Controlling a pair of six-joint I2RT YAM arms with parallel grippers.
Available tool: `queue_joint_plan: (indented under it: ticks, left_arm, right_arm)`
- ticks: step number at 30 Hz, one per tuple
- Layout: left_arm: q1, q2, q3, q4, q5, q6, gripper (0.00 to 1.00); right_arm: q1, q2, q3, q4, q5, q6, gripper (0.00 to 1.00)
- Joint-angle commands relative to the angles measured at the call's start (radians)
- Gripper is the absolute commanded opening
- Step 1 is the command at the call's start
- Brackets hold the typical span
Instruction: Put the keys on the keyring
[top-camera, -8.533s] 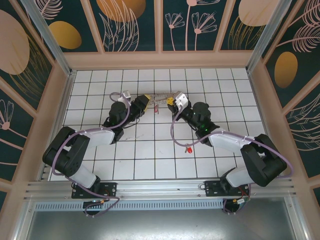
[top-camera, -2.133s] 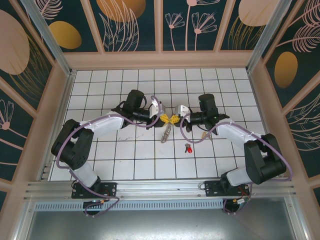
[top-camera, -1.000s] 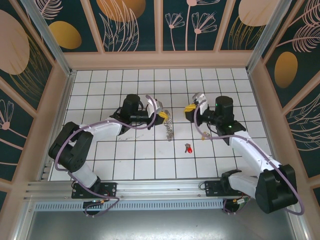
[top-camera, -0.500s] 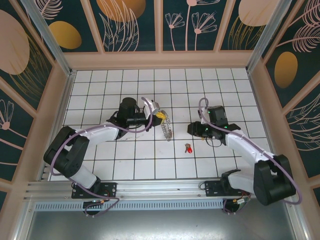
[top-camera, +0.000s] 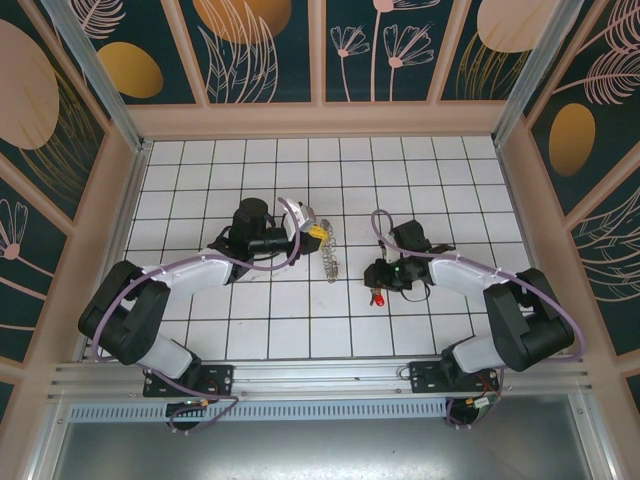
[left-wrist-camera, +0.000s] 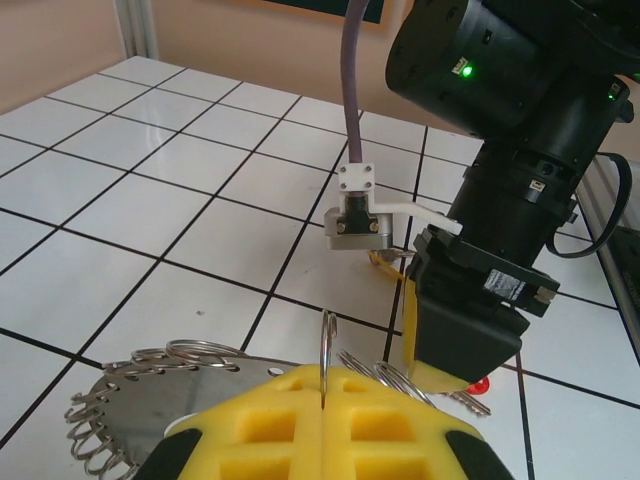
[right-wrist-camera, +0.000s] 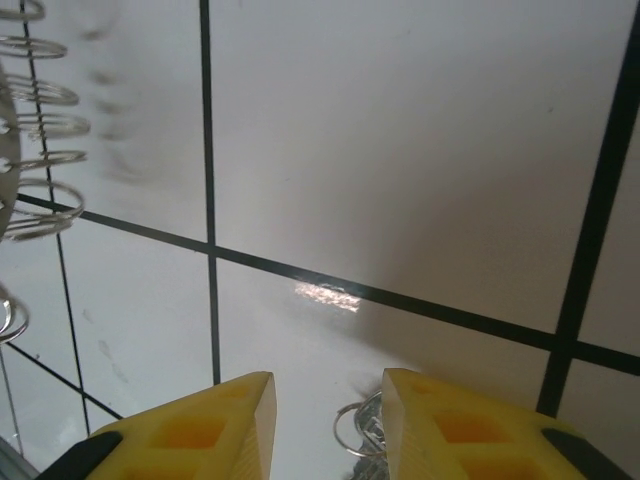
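Although, over the white tiled table, the left gripper clamps the large flat grey metal keyring fringed with wire loops, threading is judged not yet begun. The right gripper stands spread astride the tiny red-headed silver key lying near the ring; its blade is covered, and the key count cannot be confirmed.

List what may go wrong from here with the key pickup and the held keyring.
1. The right tool is open low over the red key, which lies flat on the tile. Its fingers may scrape the tile and push the key away instead of gripping it.
2. The left tool seems to pinch the keyring by a thin rim loop, so it may swing or slip.
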Motion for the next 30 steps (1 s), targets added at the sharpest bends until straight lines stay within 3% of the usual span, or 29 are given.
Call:
queue_joint_plan:
  ticks: [1,16,30]
  left_arm:
    - [-0.002,-0.030,-0.004,0.054,0.012,0.007,0.00]
    - [-0.001,-0.024,0.012,0.039,0.033,0.016,0.00]
    - [-0.002,-0.025,0.010,0.045,0.036,0.010,0.00]
  right_arm:
    - [0.009,0.010,0.034,-0.040,0.033,-0.020,0.34]
    - [0.032,0.002,0.035,-0.115,0.041,-0.038,0.23]
    - [0.051,0.017,0.050,-0.124,0.104,-0.049,0.24]
